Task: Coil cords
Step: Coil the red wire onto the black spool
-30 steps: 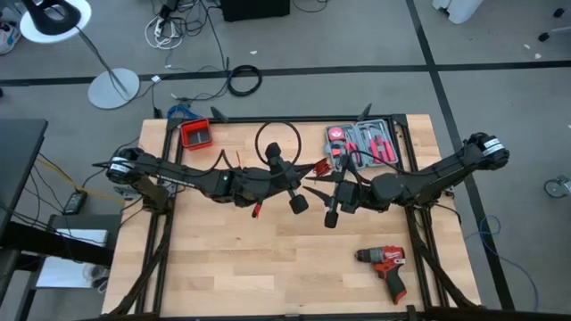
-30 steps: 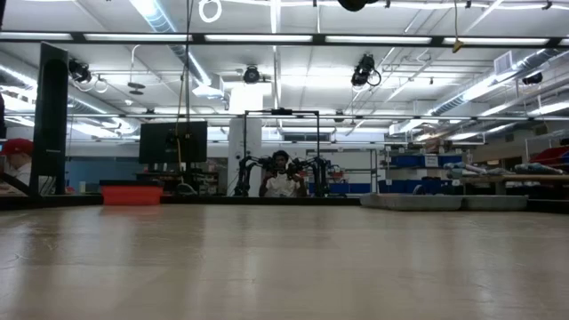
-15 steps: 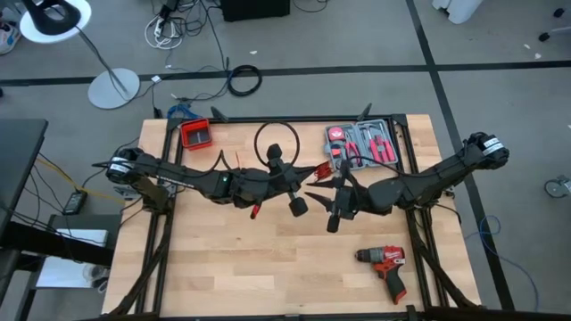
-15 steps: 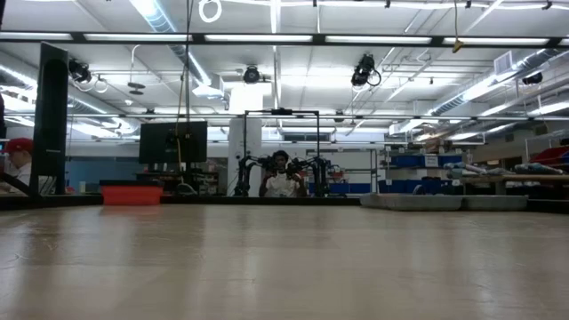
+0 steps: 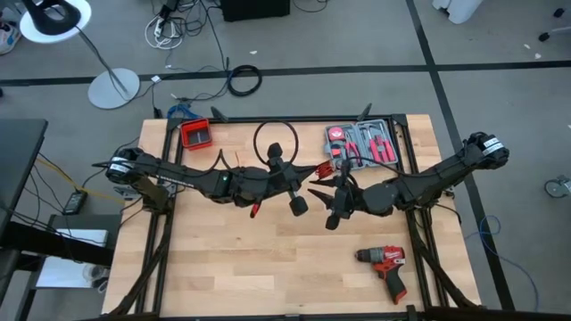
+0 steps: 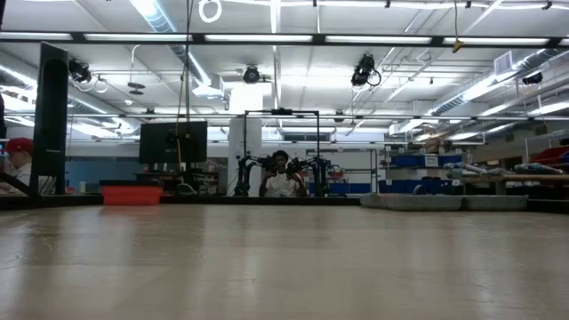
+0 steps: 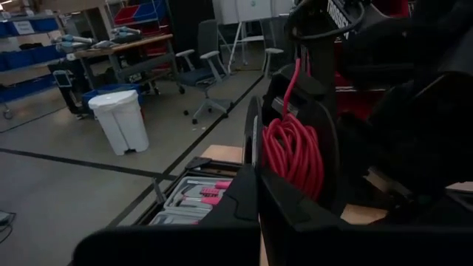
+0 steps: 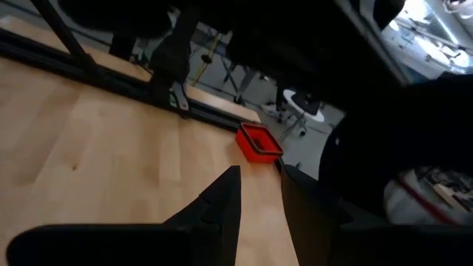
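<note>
One small bundle here, the cords (image 5: 323, 169), thin red and black wire, up over the middle of the table (image 5: 223, 267) right where the two arms meet. Shows best from the left wrist as a tight red coil (image 7: 292, 151) hanging against dark hardware of the other arm.

Probably handles light and floppy – no stiffness to speak of, so likely to spring loose or slide off if grabbed by one strand. Better to pinch across the whole stack of loops, away from the end clips.

Left gripper (image 5: 302, 183) has its fingers (image 7: 247, 199) pressed together. Can't tell whether a wire is nipped between them. Right gripper (image 5: 323, 185) just beside it, fingers (image 8: 222, 199) slightly spread with bare wood showing through the gap.

Hard to make out – the end clips, where the black strands run, and what exactly carries the coil. Nothing of arms or wire in the low view.
</note>
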